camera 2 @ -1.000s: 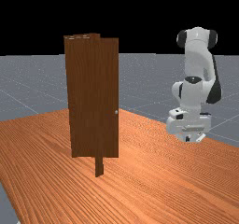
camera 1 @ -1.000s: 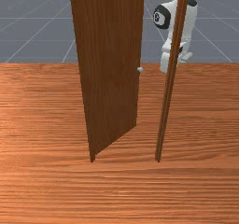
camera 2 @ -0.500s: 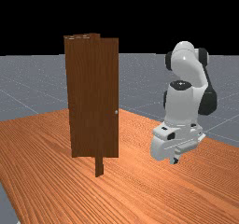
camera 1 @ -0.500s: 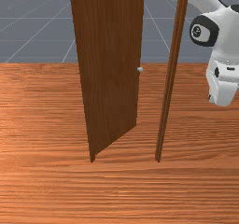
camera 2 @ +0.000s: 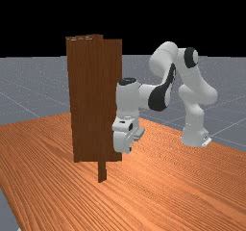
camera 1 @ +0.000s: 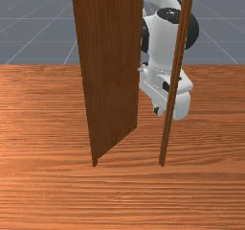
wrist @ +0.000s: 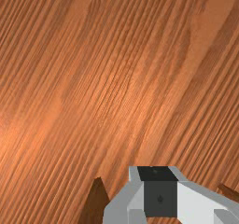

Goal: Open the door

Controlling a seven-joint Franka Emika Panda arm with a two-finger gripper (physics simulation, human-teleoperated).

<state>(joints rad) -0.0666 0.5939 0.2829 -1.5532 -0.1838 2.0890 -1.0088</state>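
The brown wooden door [camera 1: 112,71] stands partway open, swung at an angle from its frame, near the front view's middle. Its small silver-grey round knob [camera 1: 140,70] sits on the free edge, close to my hand; I can't tell whether the 2 touch.

My white and grey gripper [camera 2: 129,149] points down above the table beside the door's free edge. I can't tell how far open it is, or whether it has hold of anything.

In the front view, the narrow brown wooden post [camera 1: 178,56] crosses in front of my hand. That post and the door bound the gap where my hand shows, so they are the 2 things I have to mind. The frame's other brown wooden leg [camera 1: 94,163] comes down at the door's lower corner.

In the wrist view, 2 pieces of brown wood [wrist: 93,204] flank the gripper; I can't tell which parts they are.

On the white arm [camera 2: 163,61], a black round cap [camera 1: 170,15] carries a pale mark too small to read.

The orange-brown wooden table [camera 1: 38,128] spreads on both sides of the door and frame, and its far edge runs behind them, with grey lined floor [camera 1: 28,23] beyond.
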